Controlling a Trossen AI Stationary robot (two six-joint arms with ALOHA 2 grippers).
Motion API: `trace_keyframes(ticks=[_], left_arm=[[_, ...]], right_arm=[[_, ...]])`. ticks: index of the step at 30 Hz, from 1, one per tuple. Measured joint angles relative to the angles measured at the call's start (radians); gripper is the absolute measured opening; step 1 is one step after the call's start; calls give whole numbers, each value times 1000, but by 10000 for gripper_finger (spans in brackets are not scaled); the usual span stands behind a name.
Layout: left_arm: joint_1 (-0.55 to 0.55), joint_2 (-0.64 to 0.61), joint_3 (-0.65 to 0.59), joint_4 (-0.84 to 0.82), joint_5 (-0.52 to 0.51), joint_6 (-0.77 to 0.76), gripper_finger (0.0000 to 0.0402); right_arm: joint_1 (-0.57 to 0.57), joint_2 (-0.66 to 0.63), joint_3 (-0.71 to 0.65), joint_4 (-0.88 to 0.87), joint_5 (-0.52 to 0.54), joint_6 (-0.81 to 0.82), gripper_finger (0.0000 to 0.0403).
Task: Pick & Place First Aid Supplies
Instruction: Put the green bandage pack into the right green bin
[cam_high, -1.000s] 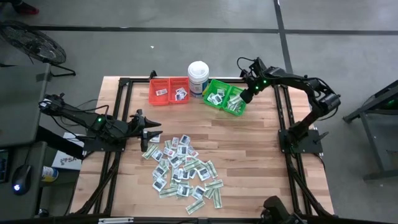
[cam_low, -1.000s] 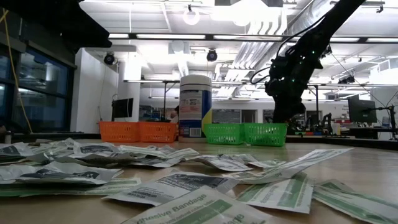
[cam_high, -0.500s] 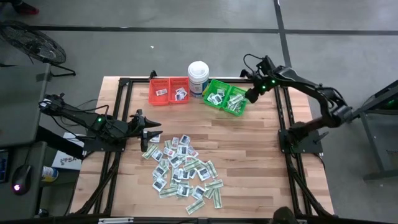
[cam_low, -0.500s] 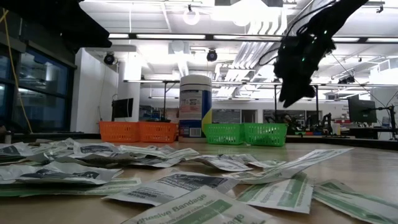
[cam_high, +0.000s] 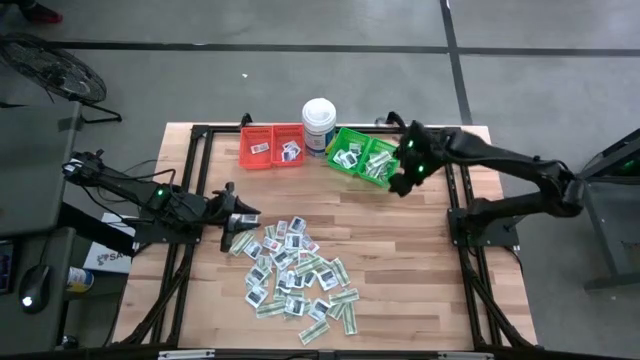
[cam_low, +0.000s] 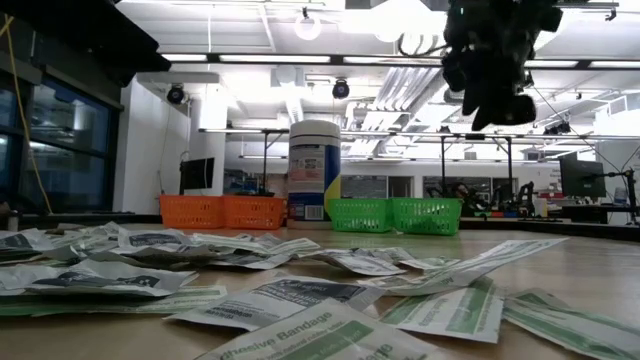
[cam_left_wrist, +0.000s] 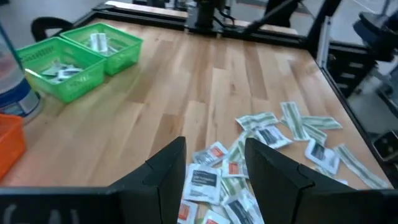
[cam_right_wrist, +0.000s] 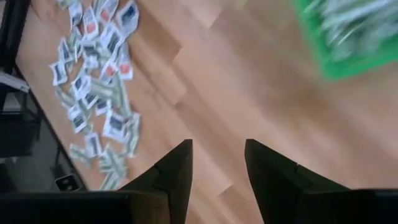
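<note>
The first aid supplies (cam_high: 295, 270) lie in a loose pile of small flat packets on the wooden table, left of its middle; the pile also shows in the left wrist view (cam_left_wrist: 273, 143) and the right wrist view (cam_right_wrist: 93, 74). My left gripper (cam_high: 240, 215) hovers open at the pile's far left edge, nothing between its fingers (cam_left_wrist: 168, 177). My right gripper (cam_high: 400, 185) hangs open and empty in the air by the near right corner of the green bin (cam_high: 362, 157), high over the table in the low view (cam_low: 495, 70).
A red bin (cam_high: 272, 146) and the green bin (cam_left_wrist: 74, 53) stand at the table's far edge, each holding a few packets. A tall white tub (cam_high: 319, 123) stands between them. Bare wood stretches from the pile to the right edge.
My right gripper has swung from over the green bin's far right side toward the table's near edge, rising as it went and rolling about its wrist. It now hangs beside the bin's near right corner. The packets have not moved.
</note>
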Motion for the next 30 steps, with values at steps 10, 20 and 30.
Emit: trace_keyframes(ticks=[10,20,30], left_arm=[[0,0,0,-2,111,53,163],[0,0,0,-1,191,87,162],[0,0,0,1,240,105,162]], right_arm=[[522,9,0,80,279,560,140],[926,122,0,264,546,1019,140],[1057,413,0,570,595,1191,140]])
